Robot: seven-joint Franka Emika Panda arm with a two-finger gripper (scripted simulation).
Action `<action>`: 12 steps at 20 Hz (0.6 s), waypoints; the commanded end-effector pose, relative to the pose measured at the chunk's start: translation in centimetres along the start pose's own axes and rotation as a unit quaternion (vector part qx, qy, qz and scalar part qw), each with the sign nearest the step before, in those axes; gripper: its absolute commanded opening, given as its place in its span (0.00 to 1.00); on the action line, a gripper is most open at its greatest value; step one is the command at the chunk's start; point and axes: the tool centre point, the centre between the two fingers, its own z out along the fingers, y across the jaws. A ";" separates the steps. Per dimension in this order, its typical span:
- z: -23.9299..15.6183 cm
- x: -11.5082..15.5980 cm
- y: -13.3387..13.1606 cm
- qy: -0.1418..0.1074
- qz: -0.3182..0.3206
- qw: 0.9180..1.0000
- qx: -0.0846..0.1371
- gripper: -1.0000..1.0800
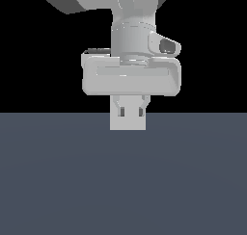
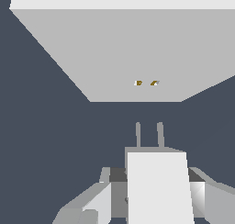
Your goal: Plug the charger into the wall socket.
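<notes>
In the wrist view my gripper (image 2: pixel 156 176) is shut on the charger (image 2: pixel 158 191), a small white-grey cube held between both fingers (image 2: pixel 98 202). Two thin grey prongs (image 2: pixel 149 135) stick out of the cube towards the wall socket (image 2: pixel 137 48), a flat white-grey panel with two tiny dark-orange holes (image 2: pixel 147 83). The prongs stop short of the panel, with a gap of dark floor between them, and they stand roughly in line with the holes. In the exterior view the gripper (image 1: pixel 131 112) hangs in front of a white-grey square (image 1: pixel 128 123). The cube cannot be told apart from it there.
A plain dark blue-grey floor (image 1: pixel 120 181) spreads all around under the gripper. The background above it is black. The arm's wrist and hand (image 1: pixel 131 75) fill the upper middle of the exterior view.
</notes>
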 end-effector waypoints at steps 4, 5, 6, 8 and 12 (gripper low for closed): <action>0.3 1.6 0.0 0.000 0.000 1.000 0.000 0.00; 0.4 2.0 0.0 0.000 0.000 1.000 0.000 0.00; 0.5 2.4 0.0 0.000 0.000 1.000 0.000 0.00; 0.7 3.1 0.0 0.000 0.000 1.000 0.000 0.00; 0.9 4.0 0.0 0.000 0.000 1.000 0.000 0.00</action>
